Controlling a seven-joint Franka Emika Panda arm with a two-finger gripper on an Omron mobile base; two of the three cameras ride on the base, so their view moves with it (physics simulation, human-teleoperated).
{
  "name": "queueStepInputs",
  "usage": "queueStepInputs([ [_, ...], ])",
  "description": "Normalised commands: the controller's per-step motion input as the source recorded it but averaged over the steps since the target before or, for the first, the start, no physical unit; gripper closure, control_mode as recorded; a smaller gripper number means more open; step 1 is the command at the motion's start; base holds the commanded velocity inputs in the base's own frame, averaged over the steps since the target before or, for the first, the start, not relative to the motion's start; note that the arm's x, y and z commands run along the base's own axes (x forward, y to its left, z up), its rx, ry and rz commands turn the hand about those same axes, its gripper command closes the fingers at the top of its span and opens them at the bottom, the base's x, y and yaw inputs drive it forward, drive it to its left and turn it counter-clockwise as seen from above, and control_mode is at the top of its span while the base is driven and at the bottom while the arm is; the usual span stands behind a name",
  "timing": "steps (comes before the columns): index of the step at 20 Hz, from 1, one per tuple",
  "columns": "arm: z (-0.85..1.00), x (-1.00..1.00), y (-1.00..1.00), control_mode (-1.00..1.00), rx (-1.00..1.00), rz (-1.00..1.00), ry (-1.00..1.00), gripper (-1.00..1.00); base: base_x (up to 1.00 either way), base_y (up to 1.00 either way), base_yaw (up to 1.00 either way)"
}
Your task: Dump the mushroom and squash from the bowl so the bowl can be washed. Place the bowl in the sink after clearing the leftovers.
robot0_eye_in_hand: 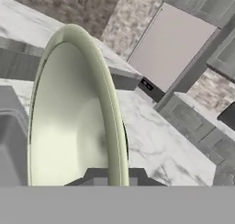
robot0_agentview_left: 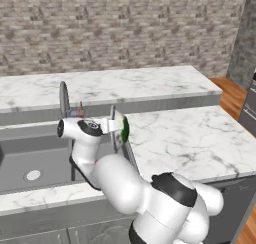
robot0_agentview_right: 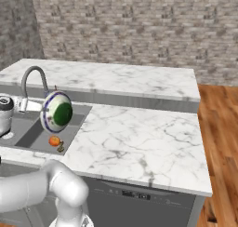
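The gripper (robot0_agentview_right: 42, 107) is clamped on the rim of the bowl (robot0_agentview_right: 56, 111), holding it on edge above the right end of the sink (robot0_agentview_left: 35, 155). An orange piece (robot0_agentview_right: 54, 140) and a small brown piece (robot0_agentview_right: 60, 148) already lie in the basin below. With the inside looking empty, the bowl should be levelled and lowered well inside the basin walls before release.

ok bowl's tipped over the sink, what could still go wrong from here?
1. The hand pinches only the rim of the shallow pale greenish-white bowl, which stands on edge above the dark grey two-basin sink; such a thin grip might slip or let the bowl pivot.
2. A small orange piece and a brownish bit lie in the basin beneath; set straight down, the bowl could land on them.
3. The grey arched faucet is close behind; a swing could clip it.
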Motion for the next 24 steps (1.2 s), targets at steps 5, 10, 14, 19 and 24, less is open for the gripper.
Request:
queueStepInputs([
  [5, 0.34, -0.42, -0.95, -1.0, 0.59, 0.0, -0.09, 1.0, 0.0, 0.0, 0.0],
  [10, 0.32, -0.4, -0.98, -1.0, 0.64, 0.0, -0.11, 1.0, 0.0, 0.0, 0.0],
  [14, 0.16, -0.39, -0.98, -1.0, 0.66, 0.0, -0.08, 1.0, 0.0, 0.0, 0.0],
  [19, 0.0, -0.58, -1.0, -1.0, 0.71, 0.02, -0.11, 1.0, 0.0, 0.0, 0.0],
  [24, 0.0, -0.5, -0.77, -1.0, 0.43, 0.01, -0.2, 1.0, 0.0, 0.0, 0.0],
])
